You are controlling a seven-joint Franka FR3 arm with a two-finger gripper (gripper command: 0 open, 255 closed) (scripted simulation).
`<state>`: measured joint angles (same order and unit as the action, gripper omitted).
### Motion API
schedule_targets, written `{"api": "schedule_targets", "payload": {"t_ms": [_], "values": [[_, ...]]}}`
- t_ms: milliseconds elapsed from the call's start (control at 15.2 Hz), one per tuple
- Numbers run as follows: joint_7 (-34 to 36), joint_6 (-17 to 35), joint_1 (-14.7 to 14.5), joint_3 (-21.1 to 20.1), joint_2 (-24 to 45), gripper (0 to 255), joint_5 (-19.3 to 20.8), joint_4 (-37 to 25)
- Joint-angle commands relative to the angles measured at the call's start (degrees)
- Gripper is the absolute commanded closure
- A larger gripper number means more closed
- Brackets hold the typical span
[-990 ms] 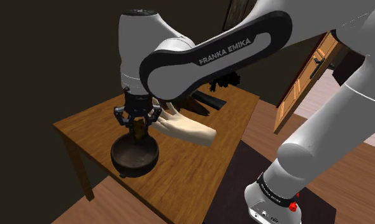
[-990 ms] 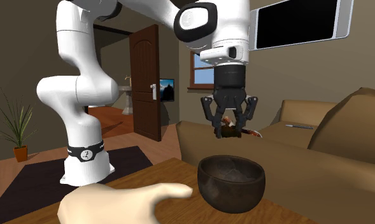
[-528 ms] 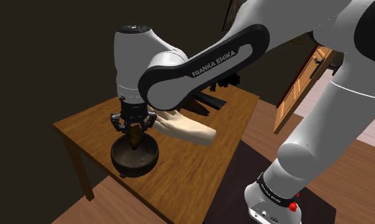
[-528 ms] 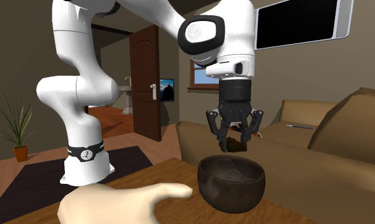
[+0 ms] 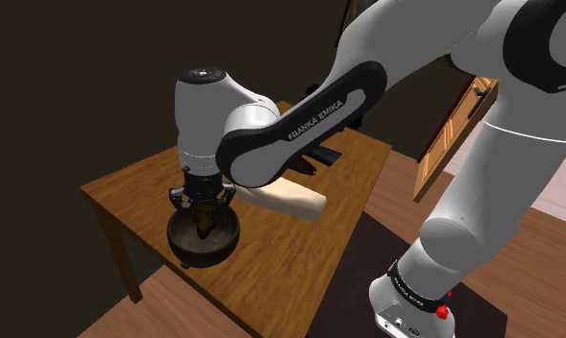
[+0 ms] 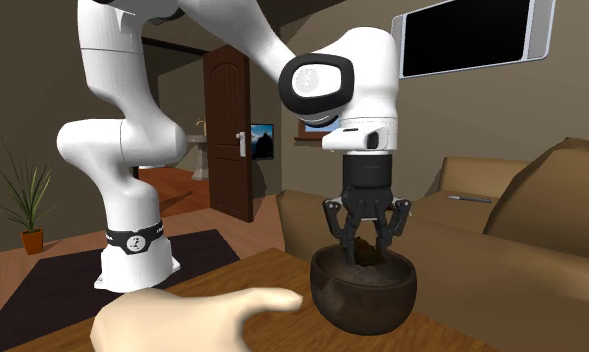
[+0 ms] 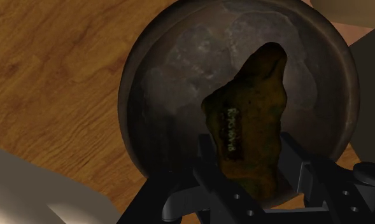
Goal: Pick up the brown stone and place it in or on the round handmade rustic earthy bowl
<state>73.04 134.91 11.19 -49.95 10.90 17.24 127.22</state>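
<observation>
Since a second ago the arm has come down. The elongated, mottled brown stone [image 7: 249, 121], which then hung clear above the bowl, now dips inside it. It is clasped at its upper end between the two fingers of the all-black gripper [image 6: 367, 232].

Its long axis runs along the gripper, close to vertical in both exterior views. The narrower free end points down at the floor of the round, dark, rough-surfaced bowl [image 6: 367, 298]. Whether that tip already touches the bottom is hard to tell; in the wrist view it seems to stop just short, a little off the bowl's centre.

The step in hand looks like the release. To do it well, the hand should probably ease down slightly and then part the fingers slowly. A stone this tall and narrow will likely topple onto its side, so it should be kept away from the rim. A straight lift afterwards would keep the opened fingers off the bowl's wall.

The bowl stands on the brown wooden table [image 5: 127, 187], near its edge and just beside a pale hand-shaped object [image 5: 292, 200].
</observation>
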Motion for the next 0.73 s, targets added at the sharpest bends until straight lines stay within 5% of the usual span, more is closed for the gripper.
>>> {"api": "schedule_targets", "payload": {"t_ms": [0,396,462,660], "values": [[0.47,0.42,-0.22,0.25,0.49,255,0.64,0.11],[0.47,0.42,-0.23,0.25,0.49,255,0.65,0.11],[0.47,0.42,-0.23,0.25,0.49,0,0.65,0.11],[0.47,0.42,-0.23,0.25,0.49,0,0.65,0.11]]}}
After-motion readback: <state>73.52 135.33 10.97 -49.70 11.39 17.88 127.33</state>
